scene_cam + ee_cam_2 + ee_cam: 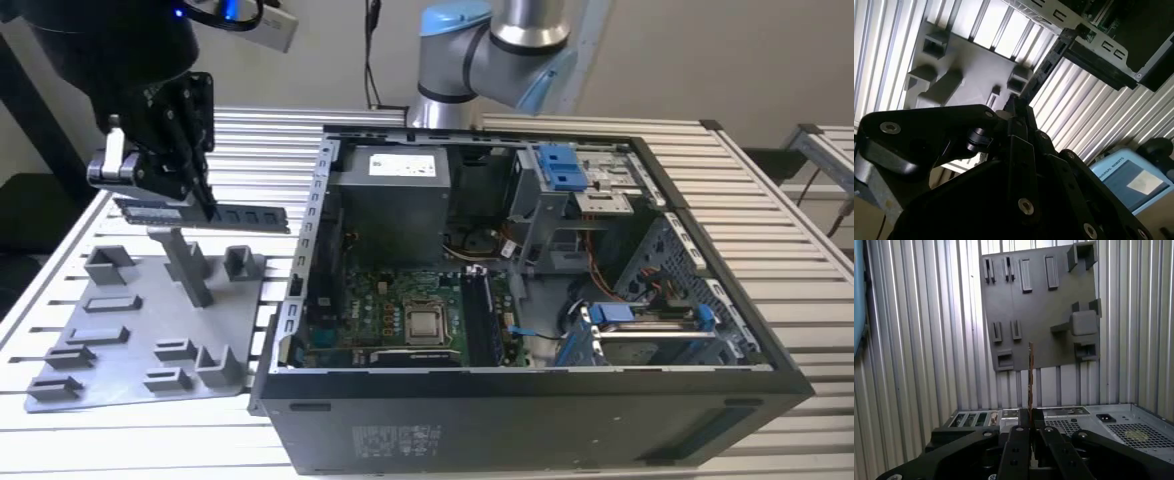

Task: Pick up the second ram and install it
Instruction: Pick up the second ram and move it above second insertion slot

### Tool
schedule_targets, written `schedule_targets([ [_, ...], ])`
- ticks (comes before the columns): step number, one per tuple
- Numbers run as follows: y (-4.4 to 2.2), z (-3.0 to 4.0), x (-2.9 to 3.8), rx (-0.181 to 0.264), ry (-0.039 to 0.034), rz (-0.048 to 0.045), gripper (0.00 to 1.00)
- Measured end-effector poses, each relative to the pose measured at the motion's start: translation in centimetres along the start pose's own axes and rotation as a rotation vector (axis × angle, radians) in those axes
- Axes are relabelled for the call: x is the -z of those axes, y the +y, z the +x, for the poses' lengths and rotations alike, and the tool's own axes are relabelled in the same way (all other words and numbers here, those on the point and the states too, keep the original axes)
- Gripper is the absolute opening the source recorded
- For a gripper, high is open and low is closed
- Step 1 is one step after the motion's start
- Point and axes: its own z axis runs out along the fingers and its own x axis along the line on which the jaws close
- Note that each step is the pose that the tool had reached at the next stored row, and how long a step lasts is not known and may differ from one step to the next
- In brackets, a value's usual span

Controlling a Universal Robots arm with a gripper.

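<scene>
Your end effector (198,205) is closed on the flat faces of the second ram (254,216). The stick hangs level above the grey holder tray (134,330) on the worktop (267,140), at nine o'clock from the open computer case (534,375). I judge this grip leaves its contact edge free.

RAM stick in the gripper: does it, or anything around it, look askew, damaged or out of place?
Nothing stands out. The RAM stick sits roughly level, held near its middle in the gripper, above the gray holder tray beside the open computer case.
</scene>
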Motion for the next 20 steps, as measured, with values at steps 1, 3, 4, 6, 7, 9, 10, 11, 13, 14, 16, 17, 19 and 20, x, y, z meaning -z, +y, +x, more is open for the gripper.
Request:
schedule_targets([
  [1,-0.33,-0.02,0.0,0.0,0.0,-0.0003,0.14],
  [3,-1.03,-0.07,-0.01,0.0,0.0,-0.0009,0.14],
  [4,-1.38,-0.09,-0.01,0.0,0.0001,-0.0013,0.14],
  [6,-2.08,-0.14,-0.02,0.0,0.0001,-0.0019,0.14],
  [7,-2.45,-0.16,-0.02,0.0,0.0001,-0.0022,0.14],
  [9,-3.24,-0.21,-0.02,0.0,0.0002,-0.0029,0.14],
  [10,-3.62,-0.24,-0.03,0.0,0.0002,-0.0033,0.14],
  [11,-4.0,-0.27,-0.03,0.0,0.0002,-0.0036,0.14],
  [13,-4.76,-0.31,-0.04,0.0,0.0002,-0.0042,0.14],
  [14,-5.15,-0.34,-0.04,0.0,0.0002,-0.0046,0.14],
  [16,-5.91,-0.39,-0.04,0.0,0.0003,-0.0052,0.14],
  [17,-6.33,-0.42,-0.05,0.0,0.0003,-0.0055,0.14],
  [19,-7.12,-0.47,-0.05,0.0,0.0004,-0.0063,0.14],
  [20,-7.51,-0.5,-0.05,0.0,0.0005,-0.0066,0.14],
])
